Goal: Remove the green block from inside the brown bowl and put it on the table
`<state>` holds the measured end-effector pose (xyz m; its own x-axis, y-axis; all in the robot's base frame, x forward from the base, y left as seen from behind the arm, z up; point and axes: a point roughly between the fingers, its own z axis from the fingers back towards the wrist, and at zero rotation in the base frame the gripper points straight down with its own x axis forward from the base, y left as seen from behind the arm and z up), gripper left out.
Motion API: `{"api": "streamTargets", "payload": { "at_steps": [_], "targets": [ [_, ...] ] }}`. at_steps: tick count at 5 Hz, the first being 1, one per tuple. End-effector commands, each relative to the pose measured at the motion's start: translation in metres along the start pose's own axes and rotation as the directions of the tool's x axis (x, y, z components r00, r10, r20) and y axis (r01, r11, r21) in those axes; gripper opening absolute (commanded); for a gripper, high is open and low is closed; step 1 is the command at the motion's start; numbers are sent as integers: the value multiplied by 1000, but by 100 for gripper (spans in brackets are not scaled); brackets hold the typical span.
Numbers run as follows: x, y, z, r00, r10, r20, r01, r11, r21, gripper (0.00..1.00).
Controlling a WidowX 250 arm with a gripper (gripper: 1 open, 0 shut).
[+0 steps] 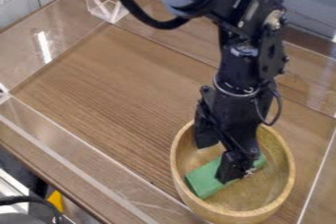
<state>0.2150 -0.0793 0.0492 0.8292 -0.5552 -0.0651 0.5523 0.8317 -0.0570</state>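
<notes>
Quantities in view: one robot arm [234, 46], one wooden bowl [273, 196], one green block [207, 180] and one table [112, 85]. Block count inside the bowl: one. Bowl count on the table: one.

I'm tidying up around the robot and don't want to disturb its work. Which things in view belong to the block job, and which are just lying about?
Part of the job:
- green block
- brown bowl
- table
- end effector

Just lying about:
- clear plastic piece at the far left
- black cable at the near left
</notes>
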Motion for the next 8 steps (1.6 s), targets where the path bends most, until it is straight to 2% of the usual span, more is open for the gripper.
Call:
{"api": "streamTargets", "payload": {
  "at_steps": [1, 4, 6, 8],
  "targets": [
    [10, -2, 12, 997, 45, 62, -46, 999, 14, 100],
    [-7, 7, 27, 994, 86, 61, -87, 996, 11, 100],
    [1, 2, 16, 984, 165, 64, -166, 986, 7, 100],
    [-17, 17, 7, 981, 183, 64, -184, 983, 8, 100]
  ]
}}
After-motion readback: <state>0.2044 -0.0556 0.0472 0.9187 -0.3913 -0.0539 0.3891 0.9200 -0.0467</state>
